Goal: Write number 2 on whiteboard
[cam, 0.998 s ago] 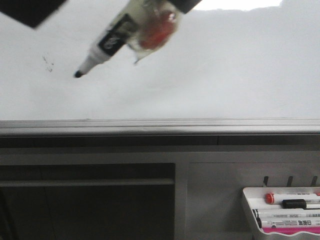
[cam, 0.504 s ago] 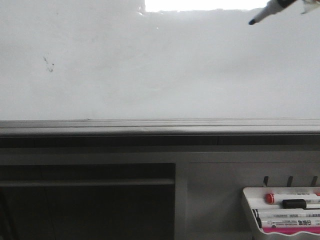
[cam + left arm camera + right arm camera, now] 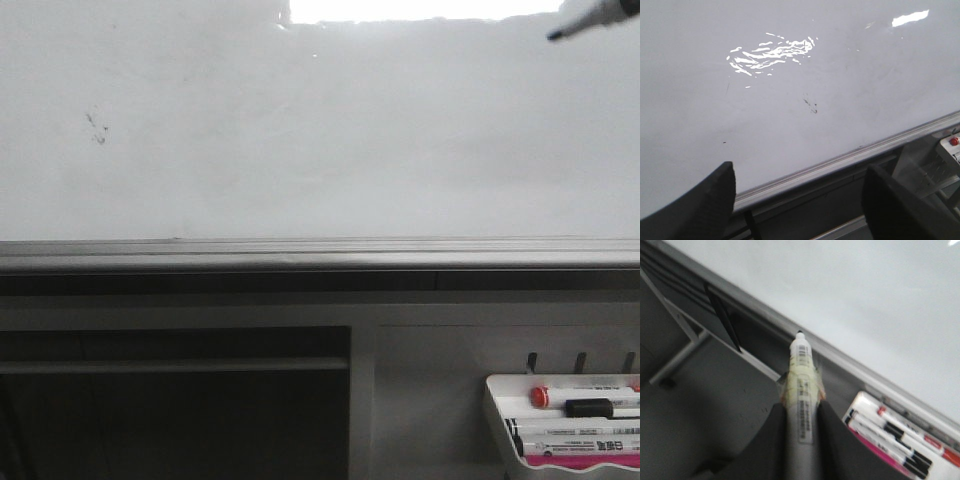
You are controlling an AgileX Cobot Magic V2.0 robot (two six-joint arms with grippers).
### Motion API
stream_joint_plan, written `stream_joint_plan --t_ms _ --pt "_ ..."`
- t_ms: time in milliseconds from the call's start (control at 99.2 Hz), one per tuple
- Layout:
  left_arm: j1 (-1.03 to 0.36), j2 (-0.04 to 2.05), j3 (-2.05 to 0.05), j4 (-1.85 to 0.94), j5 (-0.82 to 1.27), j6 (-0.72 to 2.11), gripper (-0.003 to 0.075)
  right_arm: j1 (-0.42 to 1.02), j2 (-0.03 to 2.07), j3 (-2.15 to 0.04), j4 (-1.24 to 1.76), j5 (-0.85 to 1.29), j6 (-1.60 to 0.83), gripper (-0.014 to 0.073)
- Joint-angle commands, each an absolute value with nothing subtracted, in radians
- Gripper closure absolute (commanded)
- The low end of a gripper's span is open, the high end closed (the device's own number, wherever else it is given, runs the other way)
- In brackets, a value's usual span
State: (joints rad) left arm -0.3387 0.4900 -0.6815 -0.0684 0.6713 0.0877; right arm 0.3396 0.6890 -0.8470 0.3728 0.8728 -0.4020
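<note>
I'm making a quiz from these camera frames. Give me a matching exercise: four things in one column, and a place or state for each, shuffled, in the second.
Things:
1. held marker
2. left end effector
3. marker tray
4. whiteboard

Places or states:
a. open, holding nothing
b. below the board rail, on the robot's right, with markers inside
c. clamped in the right end effector, black tip uncovered
d. no digit on it, only small dark specks

Pairs: 1-c, 2-a, 3-b, 4-d
</note>
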Motion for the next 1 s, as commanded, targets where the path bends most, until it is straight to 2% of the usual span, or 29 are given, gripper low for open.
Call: stream_joint_plan --t_ms 0,252,555,988 --pt "-0.335 0.495 -0.705 -0.081 0.583 0.075 0.0226 0.334 0.722 -0.886 0.461 0.748 -0.408 0.0629" --pt "-0.335 0.495 -0.705 -0.081 0.582 0.075 0.0226 0.34 0.946 -0.988 0.481 0.769 -0.457 0.0629" --pt "-0.335 0.495 -0.705 -0.081 0.582 0.075 0.0226 0.481 1.174 -1.157 0.492 0.734 -0.464 0.0629" --pt "-0.335 0.495 -0.705 -0.081 0.582 0.075 0.0226 0.485 1.436 -1.385 0.494 0.77 -0.464 0.0629"
